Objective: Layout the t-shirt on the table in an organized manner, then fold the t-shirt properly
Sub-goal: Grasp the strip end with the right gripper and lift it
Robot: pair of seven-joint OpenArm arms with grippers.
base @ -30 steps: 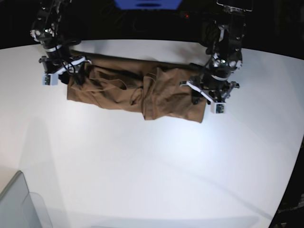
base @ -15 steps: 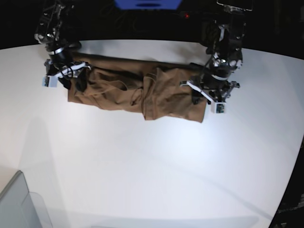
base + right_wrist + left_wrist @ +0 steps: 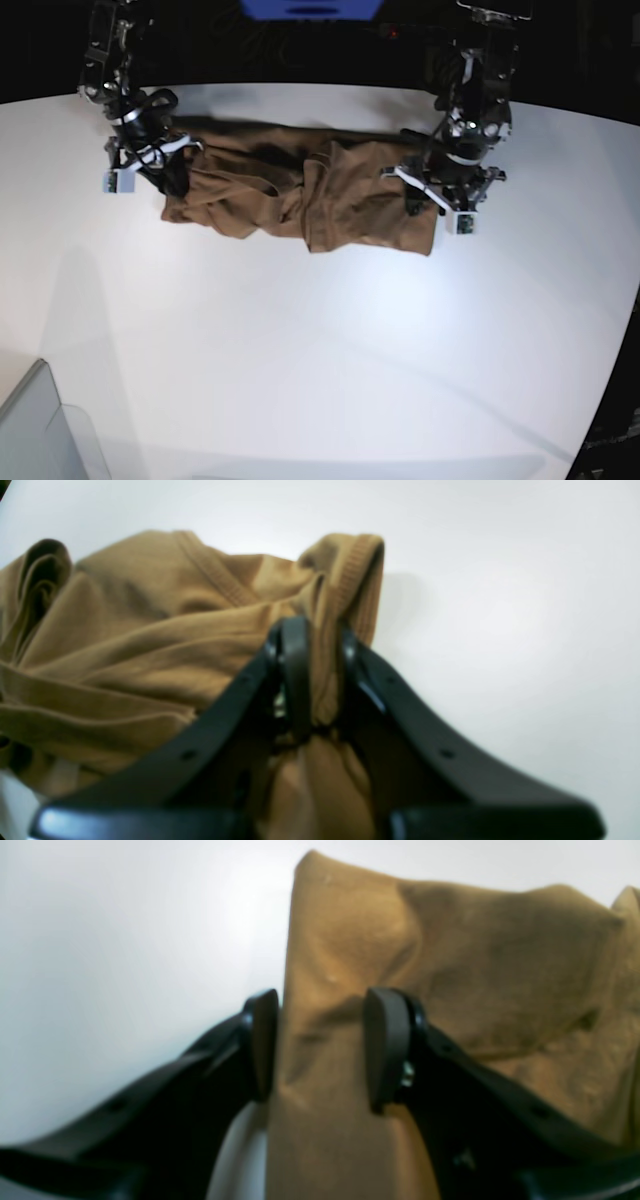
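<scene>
My right tool (image 3: 320, 670), two black curved fingers, is pinched nearly together on a bunched ridge of the plain brown cloth t-shirt (image 3: 150, 645), right by a ribbed hem band that stands up between and just past the pads; the cloth around it lies in thick rumpled folds; my left tool (image 3: 320, 1055), the same black fingers with flat pads, stands partly apart with a flat strip of the shirt's edge filling the gap between the pads, but it does not grip that edge; beyond it the cloth rises in a soft hump; in the base view my right tool (image 3: 150, 160) sits at one end of the t-shirt (image 3: 300, 195) and my left tool (image 3: 440, 195) at the other end, the garment stretched between them as a long crumpled band, with a knot of folds near its middle; it lies on the large smooth white worktop (image 3: 320, 350) close to the far edge; a clear grey bin (image 3: 45, 435) sits at the near corner, well apart from the shirt.
</scene>
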